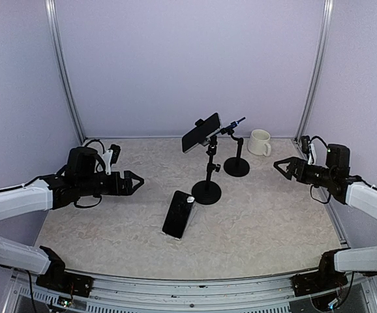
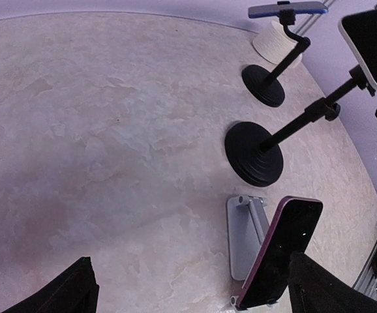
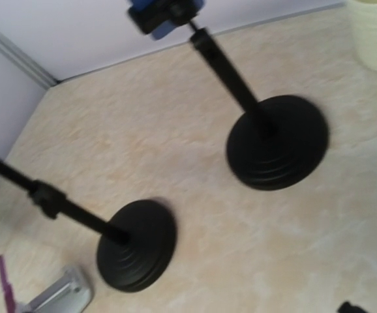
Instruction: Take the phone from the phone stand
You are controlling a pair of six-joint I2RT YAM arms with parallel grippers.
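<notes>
A dark phone with a purple edge leans on a low silver folding stand at the table's middle; it also shows in the left wrist view. A second phone is clamped on a tall black stand; the left wrist view shows that phone too. A small blue phone sits on a shorter black stand. My left gripper is open and empty, left of the silver stand. My right gripper is open and empty, right of the black stands.
A cream mug stands at the back right near the wall. White enclosure walls and metal posts bound the table. The right wrist view shows both black stand bases and the mug.
</notes>
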